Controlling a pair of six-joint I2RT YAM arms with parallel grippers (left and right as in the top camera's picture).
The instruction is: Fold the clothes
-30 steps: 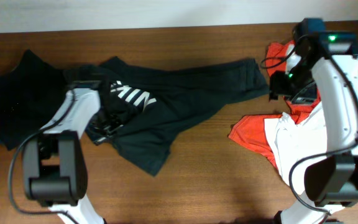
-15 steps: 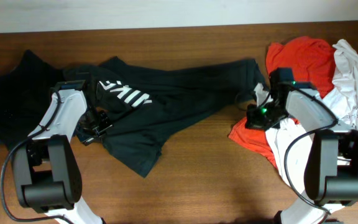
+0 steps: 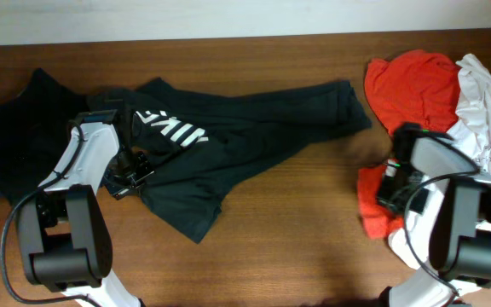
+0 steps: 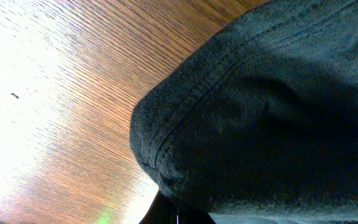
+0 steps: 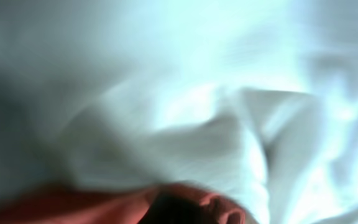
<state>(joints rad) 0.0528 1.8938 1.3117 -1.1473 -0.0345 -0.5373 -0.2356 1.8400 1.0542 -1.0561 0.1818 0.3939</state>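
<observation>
A black T-shirt (image 3: 245, 128) with white lettering lies spread across the middle of the table. My left gripper (image 3: 124, 177) is shut on its lower left part, and in the left wrist view the black stitched hem (image 4: 278, 112) bunches right at the jaws. On the right lies a red garment (image 3: 372, 205) with a white garment (image 3: 484, 111) over it. My right gripper (image 3: 388, 192) is shut on the red garment's left edge. The blurred right wrist view shows red cloth (image 5: 73, 202) at the jaws under white cloth (image 5: 185, 93).
Another dark garment (image 3: 24, 128) lies in a heap at the far left, close to the left arm. More red cloth (image 3: 407, 77) lies at the back right. Bare wooden table (image 3: 297, 222) shows between the black shirt and the right pile.
The right gripper came down from the back, shut on the red garment's edge and dragged it right and toward the front. The left arm pulled the black shirt slightly left, then held still.
</observation>
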